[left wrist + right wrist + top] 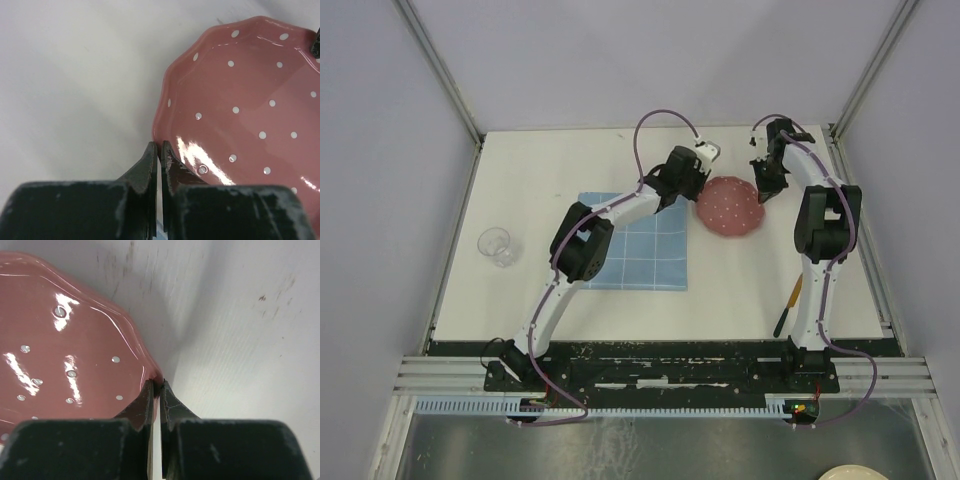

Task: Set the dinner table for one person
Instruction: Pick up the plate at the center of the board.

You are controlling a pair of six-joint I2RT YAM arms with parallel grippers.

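Jaws of the left gripper (701, 190) and right gripper (765, 192) sit at opposite rims of the pink plate (730, 210) on the white surface (610, 165), seen from above. Left wrist view shows its pair pinching the scalloped rim narrowly; right wrist view shows likewise.

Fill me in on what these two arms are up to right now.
Both arms are on the pink dotted plate. The left hand is pinched shut on its left rim and the right hand on the opposite rim. The plate is toward the far side of the white table, just right of the blue checked placemat and not on it. Whether it is lifted is unclear. A clear glass stands off to the left, and an orange-and-black utensil lies near the right arm's base.
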